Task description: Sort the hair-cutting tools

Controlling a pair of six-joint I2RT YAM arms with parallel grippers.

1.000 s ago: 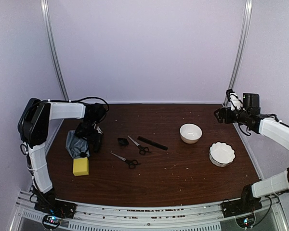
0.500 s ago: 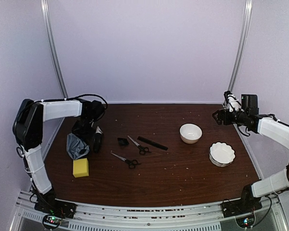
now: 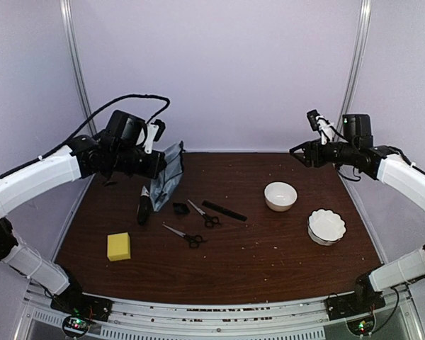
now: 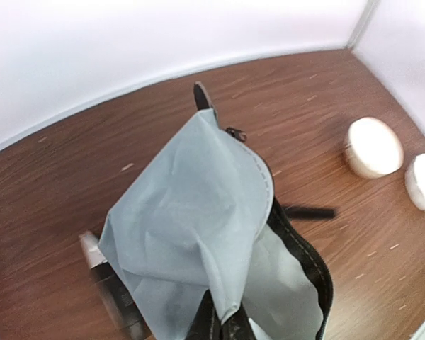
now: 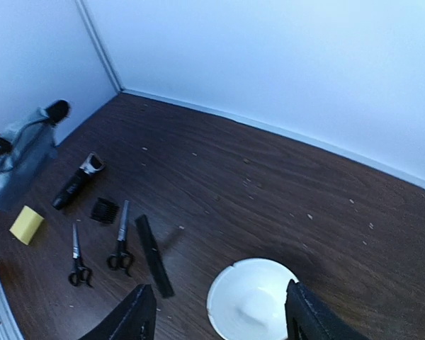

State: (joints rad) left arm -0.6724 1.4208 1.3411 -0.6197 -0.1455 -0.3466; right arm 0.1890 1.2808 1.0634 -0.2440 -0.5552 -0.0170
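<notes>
Brown table; clipper, attachment, two scissors, comb, sponge, two bowls

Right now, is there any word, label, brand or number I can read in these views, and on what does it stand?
None: no readable text in any view.
The pouch, clipper, scissors, comb, sponge and bowls show no print or labels.

Grey pouch with black zip; black clipper, pale tip; black comb; steel scissors, black handles; yellow sponge; white bowls; dark brown wood-grain table.
</notes>
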